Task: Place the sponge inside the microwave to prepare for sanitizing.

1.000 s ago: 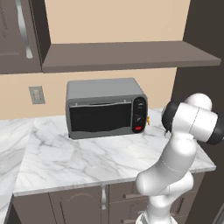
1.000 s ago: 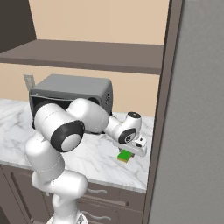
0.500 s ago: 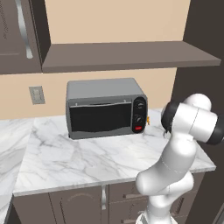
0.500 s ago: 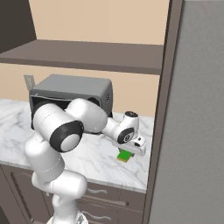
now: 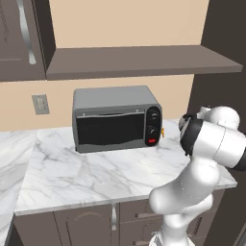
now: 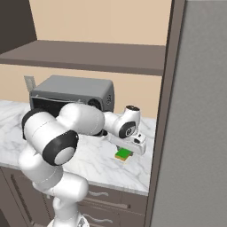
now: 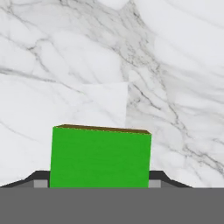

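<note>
The sponge [image 7: 100, 157] is a small bright green block with a thin brown-yellow top edge. It sits between my gripper's [image 7: 99, 184] two dark fingertips [image 7: 40, 183], which press against its sides. In the right base view the sponge [image 6: 123, 154] is right under the white hand, at or just above the marble counter [image 6: 97, 164] near the tall side panel. My gripper [image 6: 126, 150] points down and is shut on it. The microwave is at the back of the counter.
A silver-grey microwave with round knobs [image 5: 115, 119] stands at the back of the counter, left of the hand. A dark shelf [image 5: 139, 60] runs above it. A tall dark panel [image 6: 195, 133] closes off the counter's right end. A dark door with a handle [image 5: 21, 33] is at upper left.
The hand with the sponge has edged slightly left and up in the right base view. The jaws keep the same width.
</note>
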Available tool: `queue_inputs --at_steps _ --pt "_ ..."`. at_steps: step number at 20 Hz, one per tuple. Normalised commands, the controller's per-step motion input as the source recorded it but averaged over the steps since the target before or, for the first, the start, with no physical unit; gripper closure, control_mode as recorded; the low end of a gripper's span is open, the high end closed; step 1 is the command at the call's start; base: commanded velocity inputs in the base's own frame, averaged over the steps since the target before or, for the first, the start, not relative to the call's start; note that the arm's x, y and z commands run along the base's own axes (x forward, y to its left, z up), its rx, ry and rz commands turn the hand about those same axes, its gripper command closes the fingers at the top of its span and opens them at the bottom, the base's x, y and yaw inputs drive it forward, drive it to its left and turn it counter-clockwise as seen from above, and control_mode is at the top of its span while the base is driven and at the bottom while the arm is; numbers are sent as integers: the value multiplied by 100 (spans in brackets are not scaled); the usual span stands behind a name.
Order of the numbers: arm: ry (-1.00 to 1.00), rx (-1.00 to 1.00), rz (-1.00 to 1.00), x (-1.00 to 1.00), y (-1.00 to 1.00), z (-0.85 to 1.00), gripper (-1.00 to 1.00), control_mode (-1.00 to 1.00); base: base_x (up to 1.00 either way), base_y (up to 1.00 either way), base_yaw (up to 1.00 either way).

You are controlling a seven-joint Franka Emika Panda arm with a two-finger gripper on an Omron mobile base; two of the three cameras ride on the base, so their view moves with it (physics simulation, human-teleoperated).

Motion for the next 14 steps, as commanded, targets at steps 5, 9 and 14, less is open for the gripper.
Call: queue_inputs --at_steps 5,9,14 --pt "3 0 0 -18 26 53 100 -100 0 0 0" --pt "2 0 -1 -24 23 49 100 -100 0 0 0" --pt "1 0 -6 -35 18 40 100 -100 0 0 0"
